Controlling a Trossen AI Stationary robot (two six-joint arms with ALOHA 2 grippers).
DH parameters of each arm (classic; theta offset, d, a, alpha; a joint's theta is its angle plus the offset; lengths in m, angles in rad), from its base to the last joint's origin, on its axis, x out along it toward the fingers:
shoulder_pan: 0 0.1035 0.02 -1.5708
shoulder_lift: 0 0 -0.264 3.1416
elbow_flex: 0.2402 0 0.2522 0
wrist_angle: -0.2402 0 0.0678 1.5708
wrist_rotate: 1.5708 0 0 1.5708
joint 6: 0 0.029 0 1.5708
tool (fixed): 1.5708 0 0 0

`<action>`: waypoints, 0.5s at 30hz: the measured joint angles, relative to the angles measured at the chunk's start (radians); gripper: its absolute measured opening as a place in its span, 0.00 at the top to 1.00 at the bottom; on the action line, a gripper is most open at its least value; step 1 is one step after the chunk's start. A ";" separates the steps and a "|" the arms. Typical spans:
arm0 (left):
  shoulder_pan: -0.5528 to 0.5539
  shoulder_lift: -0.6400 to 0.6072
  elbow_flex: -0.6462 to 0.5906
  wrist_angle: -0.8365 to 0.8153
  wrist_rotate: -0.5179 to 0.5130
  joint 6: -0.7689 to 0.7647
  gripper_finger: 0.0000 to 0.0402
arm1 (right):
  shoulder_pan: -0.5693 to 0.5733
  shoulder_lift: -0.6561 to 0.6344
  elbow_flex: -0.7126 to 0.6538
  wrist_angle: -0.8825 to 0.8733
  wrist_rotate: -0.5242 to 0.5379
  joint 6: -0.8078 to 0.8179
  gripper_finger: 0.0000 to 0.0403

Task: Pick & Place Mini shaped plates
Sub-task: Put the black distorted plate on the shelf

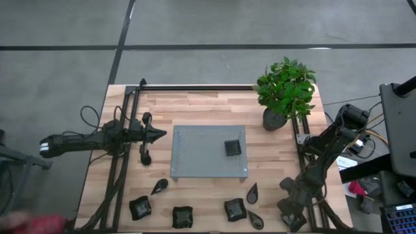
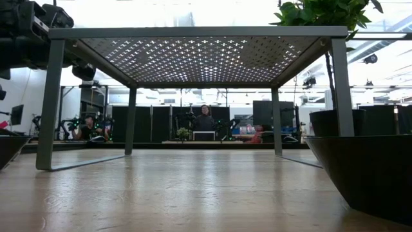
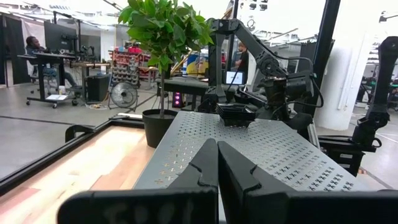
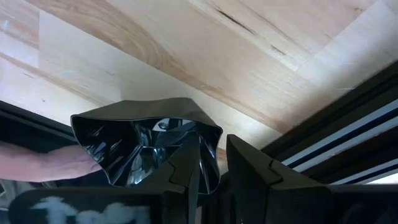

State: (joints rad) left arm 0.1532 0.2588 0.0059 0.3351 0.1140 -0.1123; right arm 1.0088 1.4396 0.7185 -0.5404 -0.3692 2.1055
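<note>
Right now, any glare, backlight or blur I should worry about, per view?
Low view: bright room lights backlight the tray, near pot a dark silhouette. Right wrist view: glossy wavy plate at the right gripper throws reflections. Left wrist view: left gripper close and soft. High view: even light.

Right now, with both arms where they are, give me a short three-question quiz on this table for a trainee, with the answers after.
1. How many mini plates sit on the grey tray?
2. True or false: the left gripper is open.
3. What is the right gripper closing on? A) a wavy-edged plate B) a spoon C) nothing

Key:
1. One, a square plate near the tray's right side.
2. False: it is shut, just off the tray's left edge.
3. A: it is closing on the plate's rim, at the table's near right corner.
</note>
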 joint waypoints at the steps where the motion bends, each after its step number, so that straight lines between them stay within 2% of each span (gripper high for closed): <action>1: 0.000 0.000 0.000 0.000 0.000 0.000 1.00 | 0.000 0.004 0.000 0.001 -0.002 -0.006 0.80; 7: 0.000 0.000 0.000 0.000 0.000 0.000 1.00 | -0.001 0.016 0.000 0.003 -0.029 0.002 0.79; 15: 0.000 0.000 0.000 0.000 0.000 0.000 1.00 | -0.004 0.019 0.009 -0.011 -0.014 0.002 0.81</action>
State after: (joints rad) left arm 0.1530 0.2588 0.0059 0.3350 0.1141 -0.1121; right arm 1.0050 1.4590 0.7273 -0.5519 -0.3835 2.1071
